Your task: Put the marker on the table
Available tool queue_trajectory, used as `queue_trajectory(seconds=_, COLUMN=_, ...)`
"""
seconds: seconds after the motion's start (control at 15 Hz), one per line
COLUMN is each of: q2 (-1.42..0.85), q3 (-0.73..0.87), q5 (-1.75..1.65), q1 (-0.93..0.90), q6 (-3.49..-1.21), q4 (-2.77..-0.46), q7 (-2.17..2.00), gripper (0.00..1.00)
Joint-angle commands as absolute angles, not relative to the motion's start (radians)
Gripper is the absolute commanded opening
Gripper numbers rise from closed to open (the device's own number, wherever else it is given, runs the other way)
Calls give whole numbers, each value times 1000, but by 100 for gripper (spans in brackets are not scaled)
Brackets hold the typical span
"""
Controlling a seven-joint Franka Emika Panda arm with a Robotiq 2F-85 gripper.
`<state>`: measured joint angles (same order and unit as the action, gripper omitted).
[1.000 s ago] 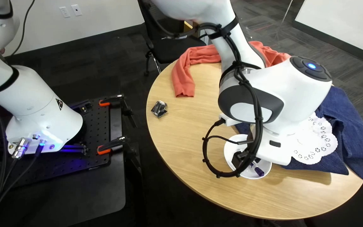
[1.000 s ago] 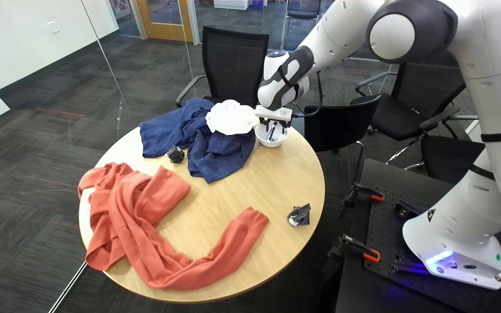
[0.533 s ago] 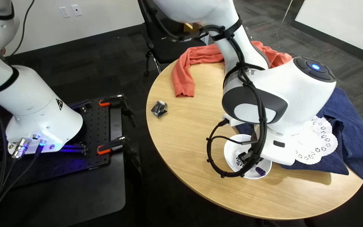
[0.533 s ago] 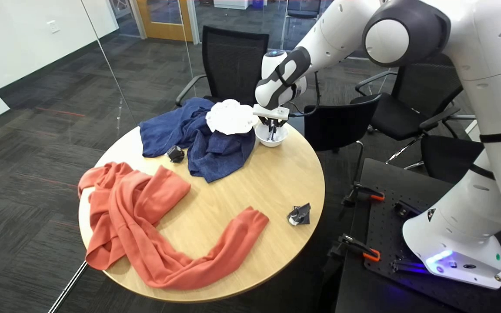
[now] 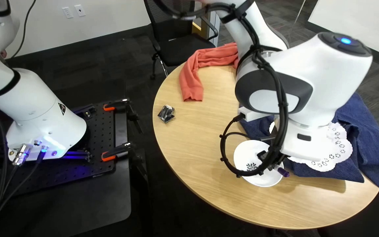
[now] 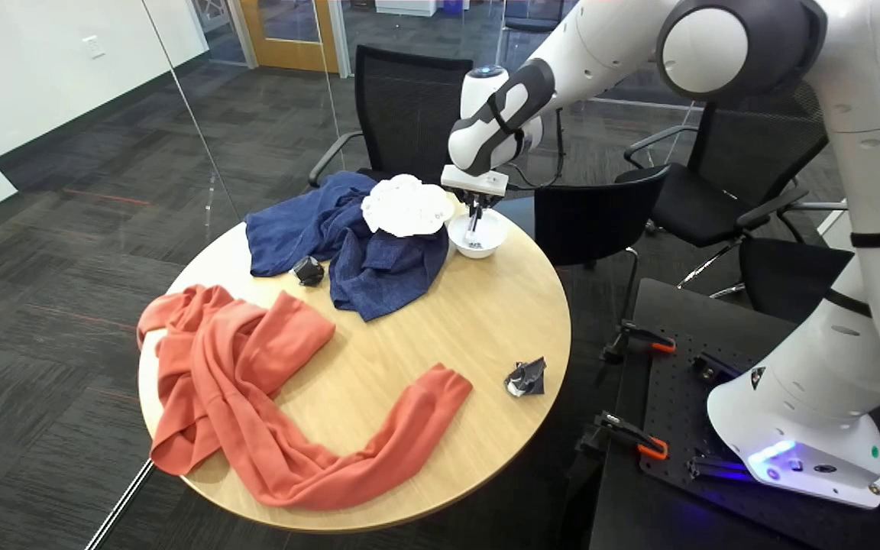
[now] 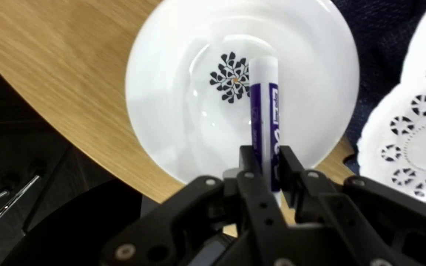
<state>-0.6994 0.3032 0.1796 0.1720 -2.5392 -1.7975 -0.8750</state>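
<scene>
Purple and white, the marker (image 7: 265, 118) shows big in the wrist view, squeezed in my pincer (image 7: 267, 155) over the white bowl (image 7: 161, 96). I think I pinch it across its thin body so it can't roll away.

In an exterior view, its purple end seems to poke past the bowl's edge; it isn't on the counter (image 5: 196, 141) yet. I'd lift more, or it may bump the bowl.

In an exterior view, red cloth (image 6: 226, 367) and blue cloth (image 6: 390, 263) cover a lot of the counter, so I'd set it on the wood beside the bowl.
</scene>
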Motion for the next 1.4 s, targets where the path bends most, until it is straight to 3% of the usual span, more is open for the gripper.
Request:
queue_trajectory(seconds=0.0, q2=-530, q3=326, q5=172, q1=133, q6=-2542, q4=-1929, q7=-894, gripper=5)
queue_trajectory(seconds=0.6, q2=-391, q3=257, q5=157, q1=79, q6=-2506, q4=-2044, q7=-864, gripper=5)
queue_trajectory(seconds=1.33, q2=-492, q3=123, q5=216, q1=58, q6=-2512, q4=-2036, q7=-830, gripper=5)
